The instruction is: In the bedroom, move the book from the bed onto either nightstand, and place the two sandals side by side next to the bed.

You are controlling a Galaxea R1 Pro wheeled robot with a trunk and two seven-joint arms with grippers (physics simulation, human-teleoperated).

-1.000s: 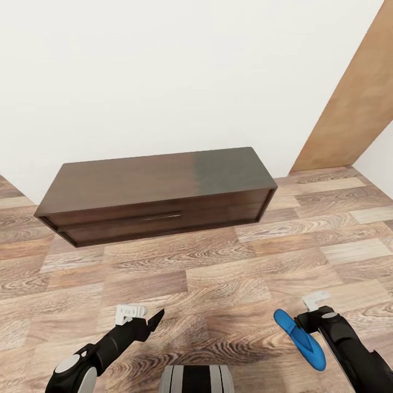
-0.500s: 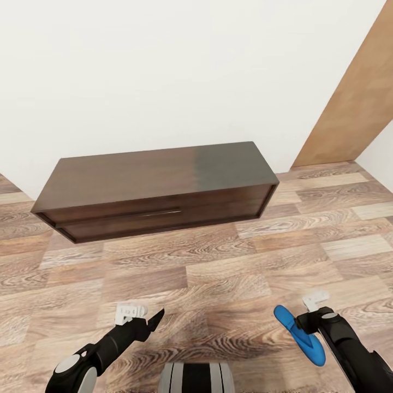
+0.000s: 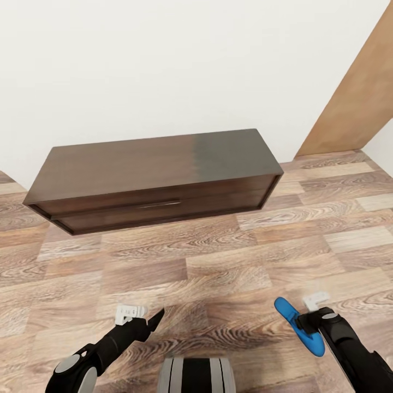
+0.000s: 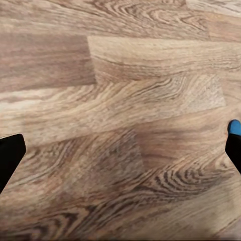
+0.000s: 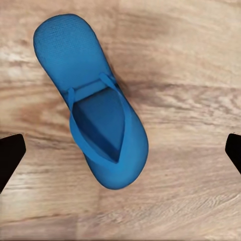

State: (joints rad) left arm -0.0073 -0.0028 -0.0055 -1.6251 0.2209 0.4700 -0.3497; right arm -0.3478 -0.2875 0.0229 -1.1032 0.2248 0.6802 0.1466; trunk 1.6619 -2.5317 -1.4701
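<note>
One bright blue sandal (image 3: 299, 326) lies sole-down on the wooden floor at the lower right of the head view. My right gripper (image 3: 307, 322) hovers just beside and over it. In the right wrist view the sandal (image 5: 100, 110) lies strap-up between the two black fingertips (image 5: 10, 155), which stand far apart and do not touch it. My left gripper (image 3: 157, 317) hangs open over bare floor at the lower left. The left wrist view catches the sandal's blue tip (image 4: 235, 126) at its edge. The book, the bed and the nightstand are out of view.
A long low dark wood drawer cabinet (image 3: 153, 164) stands against the white wall straight ahead. A light brown wooden panel (image 3: 355, 93) leans in at the right. Open wood floor (image 3: 218, 262) lies between me and the cabinet.
The whole view has shifted: cabinet and floor sit higher and the cabinet looks slightly larger. The sandal shifted with the floor, while both grippers kept their place in the picture.
</note>
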